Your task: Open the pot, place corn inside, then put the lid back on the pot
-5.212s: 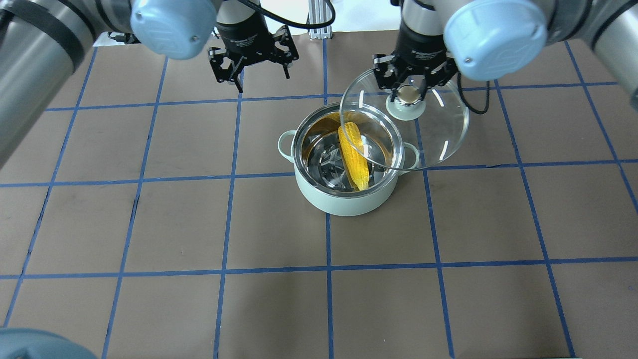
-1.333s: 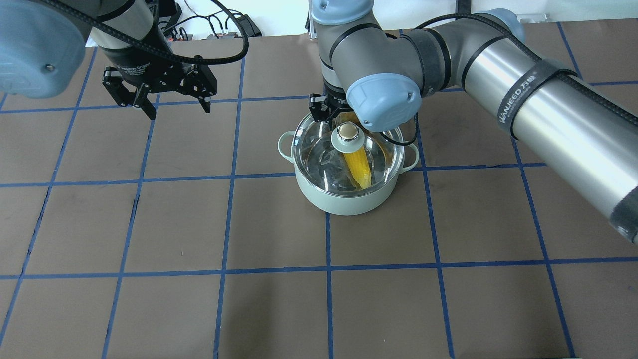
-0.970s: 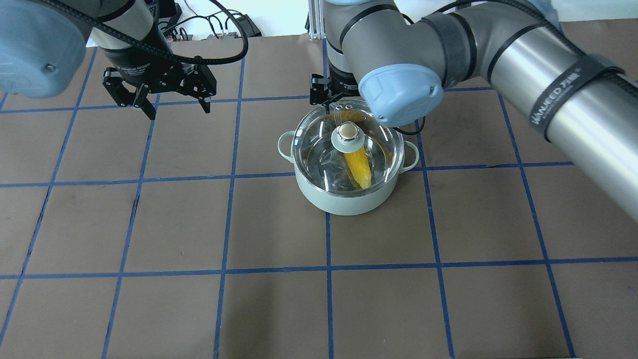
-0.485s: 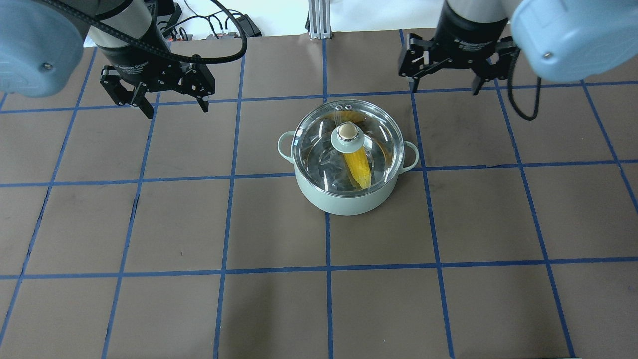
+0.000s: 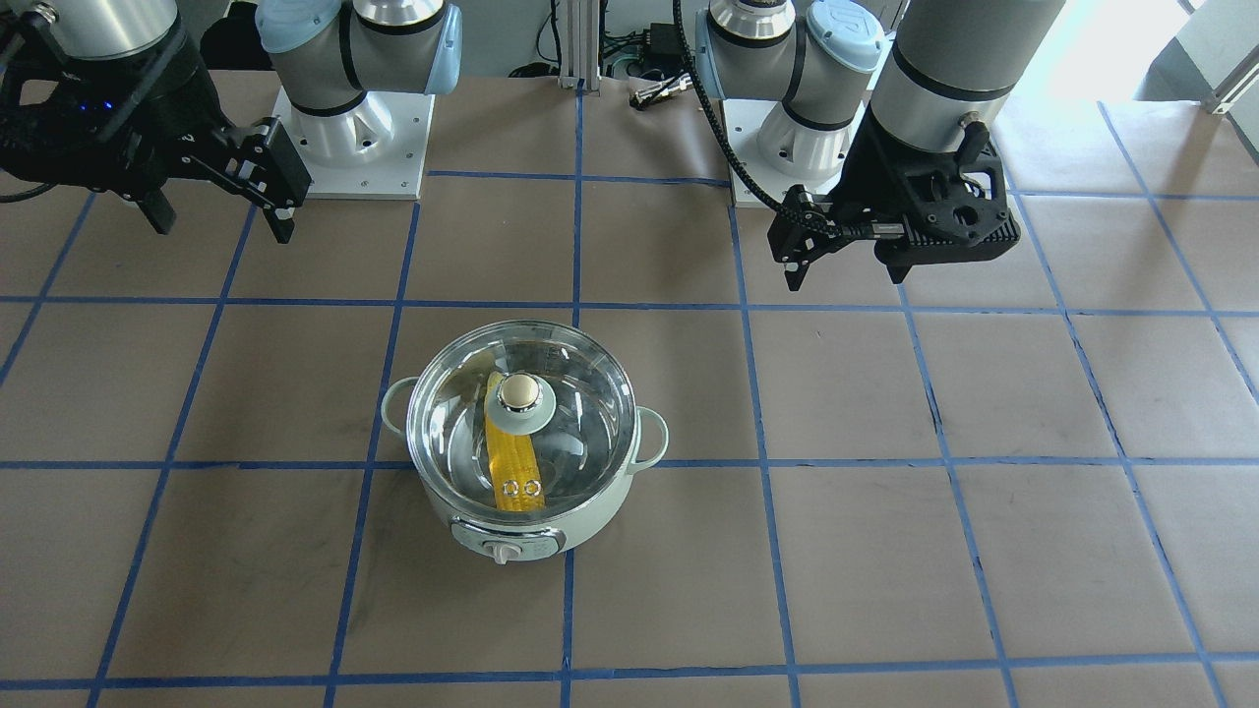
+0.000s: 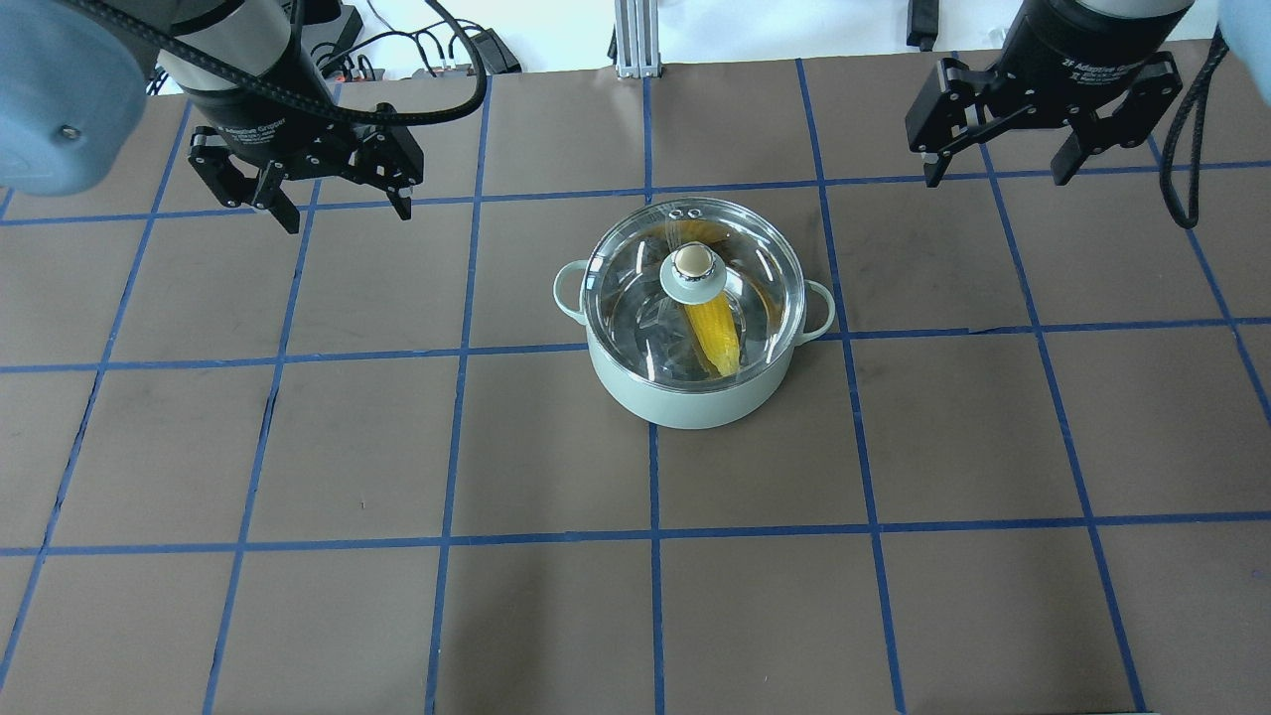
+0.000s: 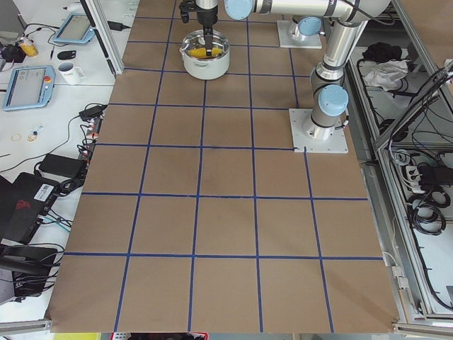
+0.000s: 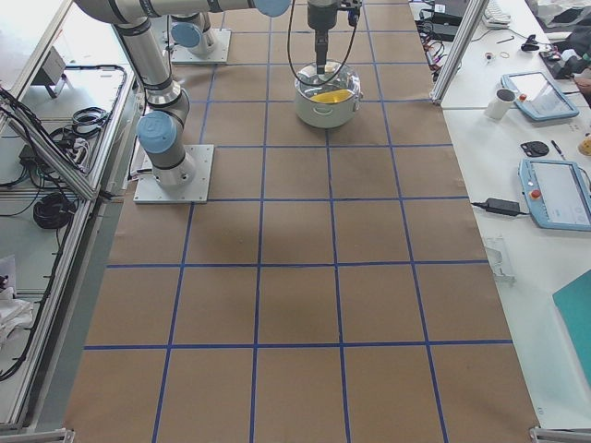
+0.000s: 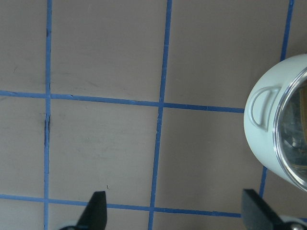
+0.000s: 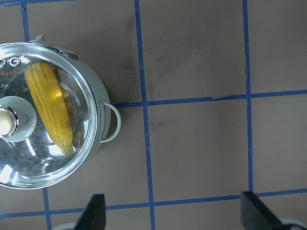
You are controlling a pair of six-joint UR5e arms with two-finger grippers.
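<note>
The mint-green pot (image 6: 695, 402) stands mid-table with the clear glass lid (image 6: 635, 298) seated on its rim. The yellow corn (image 6: 717, 338) lies inside, seen through the glass; it also shows in the front view (image 5: 511, 462) and the right wrist view (image 10: 48, 105). My left gripper (image 6: 346, 214) is open and empty, hovering to the pot's far left. My right gripper (image 6: 996, 179) is open and empty, hovering to the pot's far right. In the left wrist view the pot's wall (image 9: 261, 139) sits at the right edge.
Brown table mat with a blue tape grid. Both arm bases (image 5: 349, 138) stand on the robot's side of the table. Cables and an aluminium post (image 6: 628, 40) lie at the far edge. Side benches hold tablets (image 8: 554, 189) and a mug.
My right gripper set the lid on the pot, let go of the knob, then rose and swung away to the right. The left gripper rose a little and moved away to the left.
</note>
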